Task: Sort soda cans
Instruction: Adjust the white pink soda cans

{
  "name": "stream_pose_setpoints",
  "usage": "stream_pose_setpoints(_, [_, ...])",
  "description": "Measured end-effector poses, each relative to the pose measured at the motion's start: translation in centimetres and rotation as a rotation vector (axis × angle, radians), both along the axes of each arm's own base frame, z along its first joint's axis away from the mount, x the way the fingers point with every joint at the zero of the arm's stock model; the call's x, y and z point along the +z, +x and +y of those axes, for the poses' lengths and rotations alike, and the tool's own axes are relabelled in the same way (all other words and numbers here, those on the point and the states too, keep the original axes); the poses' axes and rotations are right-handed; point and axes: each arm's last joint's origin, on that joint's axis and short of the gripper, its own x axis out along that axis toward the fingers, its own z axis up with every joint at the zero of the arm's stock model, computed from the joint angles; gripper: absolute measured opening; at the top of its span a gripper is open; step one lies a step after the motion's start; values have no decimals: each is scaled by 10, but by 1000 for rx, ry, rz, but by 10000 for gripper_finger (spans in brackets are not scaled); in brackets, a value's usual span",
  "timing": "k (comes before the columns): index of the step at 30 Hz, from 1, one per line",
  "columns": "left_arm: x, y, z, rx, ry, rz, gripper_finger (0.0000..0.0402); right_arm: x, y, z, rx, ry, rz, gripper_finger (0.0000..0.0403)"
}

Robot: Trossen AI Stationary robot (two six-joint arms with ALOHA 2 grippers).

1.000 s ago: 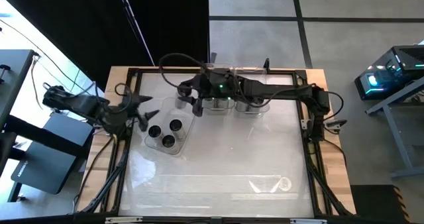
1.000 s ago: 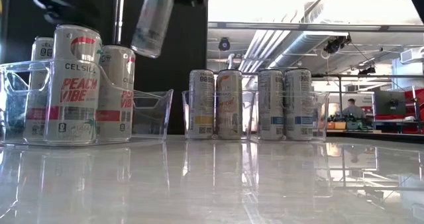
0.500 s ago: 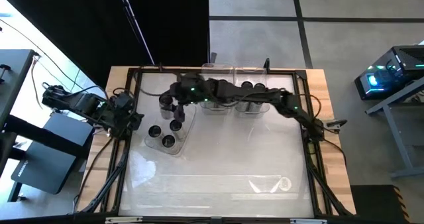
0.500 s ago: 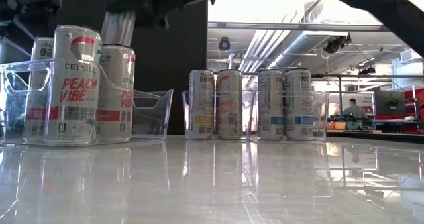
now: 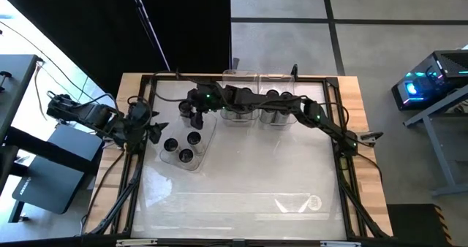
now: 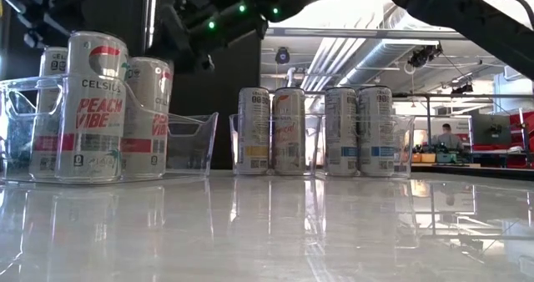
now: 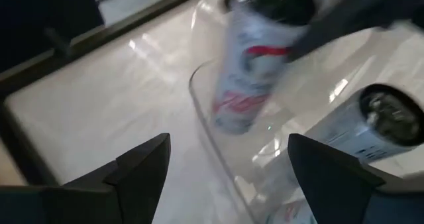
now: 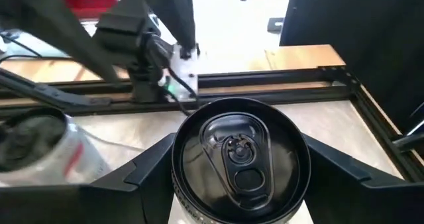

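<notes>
Overhead, the right gripper (image 5: 194,114) reaches across the far side of the table (image 5: 248,181) to the far end of the left bin (image 5: 175,159), clamped on a soda can (image 8: 240,159) whose dark top fills the right wrist view between the two fingers; from above that can is mostly hidden under the arm. Three more cans (image 5: 181,144) stand upright in the near part of the same bin, and in the low view one of them (image 6: 96,107) partly hides the other two. Further cans (image 6: 309,132) stand in a row in the clear bins (image 5: 259,119) at the far edge, partly covered by the right arm from above, so their count is unclear there. The left gripper (image 5: 150,128) waits at the table's left edge, just beside the left bin, its fingers (image 7: 142,168) spread apart with nothing between them; its view is blurred, showing the held can and one neighbour only roughly.
</notes>
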Motion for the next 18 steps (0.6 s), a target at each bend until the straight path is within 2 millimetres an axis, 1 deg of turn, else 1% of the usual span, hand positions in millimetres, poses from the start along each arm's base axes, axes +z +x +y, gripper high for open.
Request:
stream_pose_setpoints(3, [3,4,-1,-37,49,-15,296,-10,0,-5,-3,4,5,244])
stream_pose_setpoints(7, [5,7,-1,-61,93,-30,296,-19,0,-3,26,15,16,244])
stream_pose_setpoints(15, [7,10,-2,-75,105,-50,296,-30,1,2,113,60,25,244])
stream_pose_setpoints(18, [7,10,-3,-77,105,-45,296,-36,3,4,138,71,25,253])
